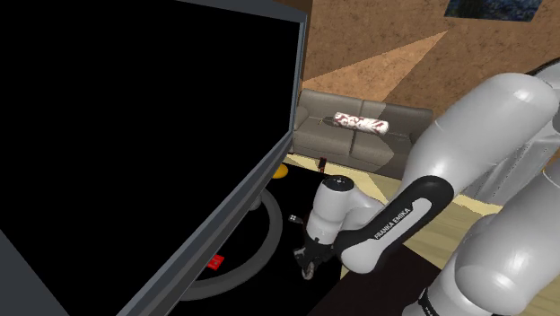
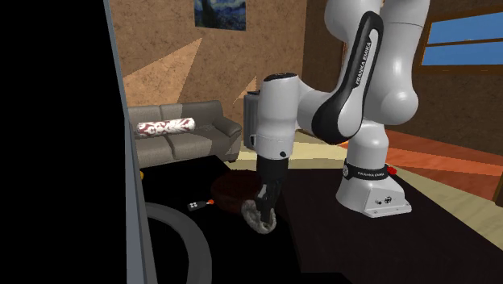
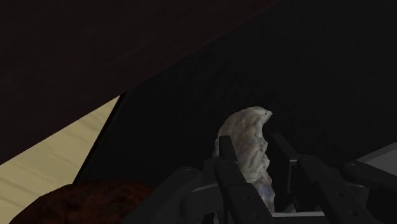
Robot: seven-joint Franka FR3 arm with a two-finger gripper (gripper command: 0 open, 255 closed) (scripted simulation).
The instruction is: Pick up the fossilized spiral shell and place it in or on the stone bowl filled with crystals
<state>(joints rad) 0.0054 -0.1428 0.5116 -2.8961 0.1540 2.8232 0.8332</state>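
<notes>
Clasping shell [image 3: 249,151]; dark tabletop [image 2: 387,250], sofa [image 2: 185,139] in bkgd

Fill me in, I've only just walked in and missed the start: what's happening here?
The robot's black gripper is closed on a pale spiral shell, low over the dark table. The reddish-brown bowl it is meant for sits close beside the shell, so the shell is gripped but not yet in the bowl. Whether the shell has left the table, I cannot tell.
</notes>
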